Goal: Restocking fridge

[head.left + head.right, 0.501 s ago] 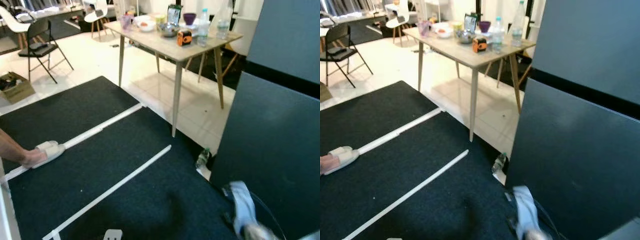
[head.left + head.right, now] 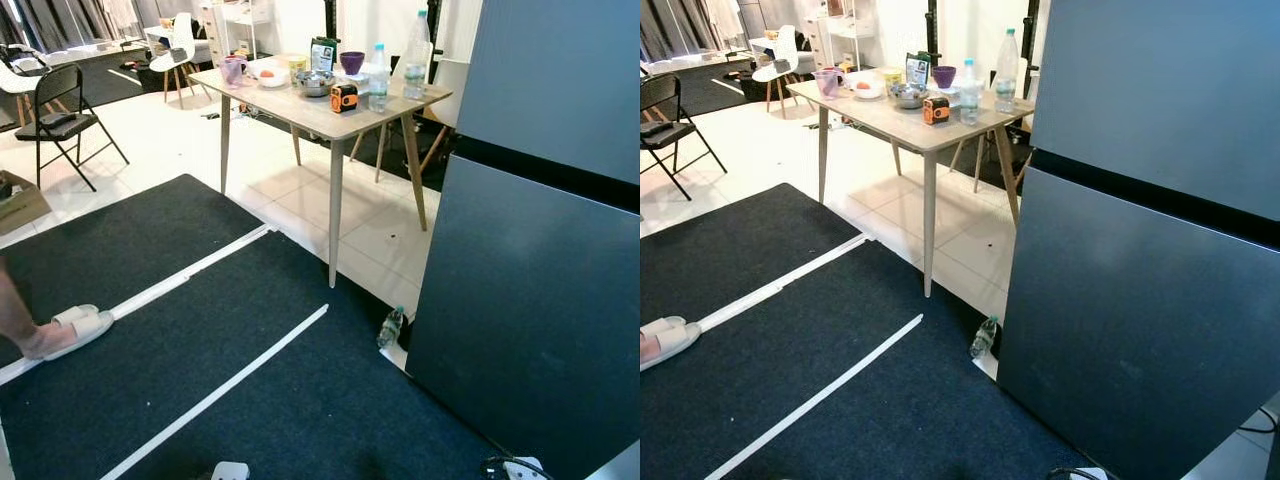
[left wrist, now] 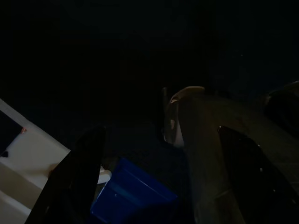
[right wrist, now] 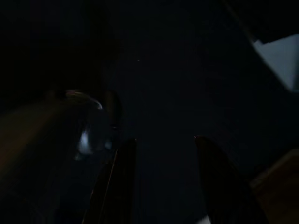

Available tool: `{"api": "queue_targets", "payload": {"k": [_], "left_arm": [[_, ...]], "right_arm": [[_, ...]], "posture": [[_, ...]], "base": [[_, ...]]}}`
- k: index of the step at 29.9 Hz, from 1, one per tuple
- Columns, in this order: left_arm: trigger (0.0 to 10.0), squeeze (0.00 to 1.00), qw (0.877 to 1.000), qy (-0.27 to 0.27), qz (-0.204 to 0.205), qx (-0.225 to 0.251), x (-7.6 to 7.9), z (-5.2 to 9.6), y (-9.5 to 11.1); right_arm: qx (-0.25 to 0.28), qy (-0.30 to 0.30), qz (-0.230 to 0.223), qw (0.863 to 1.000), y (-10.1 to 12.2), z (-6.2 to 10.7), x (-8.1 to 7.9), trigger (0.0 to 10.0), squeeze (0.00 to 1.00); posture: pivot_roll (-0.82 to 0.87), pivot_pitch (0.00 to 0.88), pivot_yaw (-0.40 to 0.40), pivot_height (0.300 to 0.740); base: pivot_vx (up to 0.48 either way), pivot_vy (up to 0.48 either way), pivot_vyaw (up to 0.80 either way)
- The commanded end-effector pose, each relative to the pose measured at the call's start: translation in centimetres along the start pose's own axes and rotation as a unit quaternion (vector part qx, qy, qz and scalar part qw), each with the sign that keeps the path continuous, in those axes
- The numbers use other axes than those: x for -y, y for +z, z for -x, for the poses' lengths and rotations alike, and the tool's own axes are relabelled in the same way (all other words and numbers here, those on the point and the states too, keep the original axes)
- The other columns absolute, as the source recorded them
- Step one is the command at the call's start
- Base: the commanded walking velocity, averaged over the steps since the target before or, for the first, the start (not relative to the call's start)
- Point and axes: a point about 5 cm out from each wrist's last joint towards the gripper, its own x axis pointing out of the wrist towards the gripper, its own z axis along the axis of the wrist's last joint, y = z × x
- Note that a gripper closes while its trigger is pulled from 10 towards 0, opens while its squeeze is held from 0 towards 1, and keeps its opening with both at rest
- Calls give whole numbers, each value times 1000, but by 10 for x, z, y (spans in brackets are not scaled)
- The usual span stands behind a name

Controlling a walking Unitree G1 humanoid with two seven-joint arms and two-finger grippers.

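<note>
The tall dark grey fridge (image 2: 540,300) stands on my right with its doors closed. Behind it to the left, a wooden table (image 2: 290,102) carries two water bottles (image 2: 378,77), a purple bowl (image 2: 352,62), a metal bowl (image 2: 316,83), a pink cup (image 2: 233,70) and a small orange item (image 2: 343,97). Another small bottle (image 2: 390,326) sits on the floor at the fridge's corner. In the dark left wrist view, my left gripper (image 3: 163,186) hangs open over something blue (image 3: 133,193). My right gripper (image 4: 163,186) hangs open in its dark wrist view.
A dark mat (image 2: 150,240) with white tape lines (image 2: 215,395) covers the floor before me. A person's foot in a white slipper (image 2: 70,328) rests at the left. A black folding chair (image 2: 60,105) stands far left. A white plug and cable (image 2: 515,467) lie by the fridge.
The whole picture has shifted: the camera has moved, so the table and fridge now show more fully. The white blurred thing at the lower right is gone from the picture.
</note>
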Motion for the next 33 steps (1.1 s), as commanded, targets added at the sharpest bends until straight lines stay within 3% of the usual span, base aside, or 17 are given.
{"api": "queue_targets", "payload": {"k": [1, 8, 14, 17, 19, 21, 24, 29, 33], "left_arm": [[10000, 0, 1000, -5, -5, -21, 3, 1, -9], [10000, 0, 1000, 7, -4, -24, 1, 2, -12], [10000, 0, 998, 57, 12, -16, -20, 7, -10], [10000, 0, 995, 93, 18, -9, -33, 9, -2], [10000, 0, 993, 107, 44, -7, -36, 11, -4], [10000, 0, 993, 106, 50, -8, -36, 11, -5], [10000, 0, 995, 96, 25, -21, -32, 10, -6], [10000, 0, 995, 93, 38, -6, -30, 8, -1], [10000, 0, 995, 92, 35, -23, -30, 9, -8]], "right_arm": [[8, -3, 7, 1000, 8, -1, 1, 10000, 0], [13, -3, 18, 1000, 13, -1, 0, 10000, 0], [6, 10, 37, 999, 11, -3, -11, 10000, 0], [9, -4, 62, 998, 13, -2, -7, 10000, 0], [0, -30, 9, 1000, 7, -1, 2, 10000, 0], [-3, -35, -7, 999, 5, -1, 4, 10000, 0], [1, -34, 0, 999, 6, 0, 7, 10000, 0], [-4, -42, -6, 999, 3, 1, 12, 10000, 0], [1, -52, -23, 998, 7, 1, 14, 10000, 0]], "posture": [[-25, 0, -25, 740], [-30, 0, -8, 740], [-20, 0, -9, 740], [-18, 0, 14, 740], [-39, 0, 24, 740], [-41, 0, 21, 740], [-28, 0, 8, 740], [-12, 0, -6, 740], [-27, 4, 5, 740]], "base": [[0, 0, 794], [0, 0, 792], [0, 0, 788], [0, 0, 781], [0, 0, 0], [0, 0, 0], [0, 0, 0], [0, 0, 0], [334, 0, 0]]}}
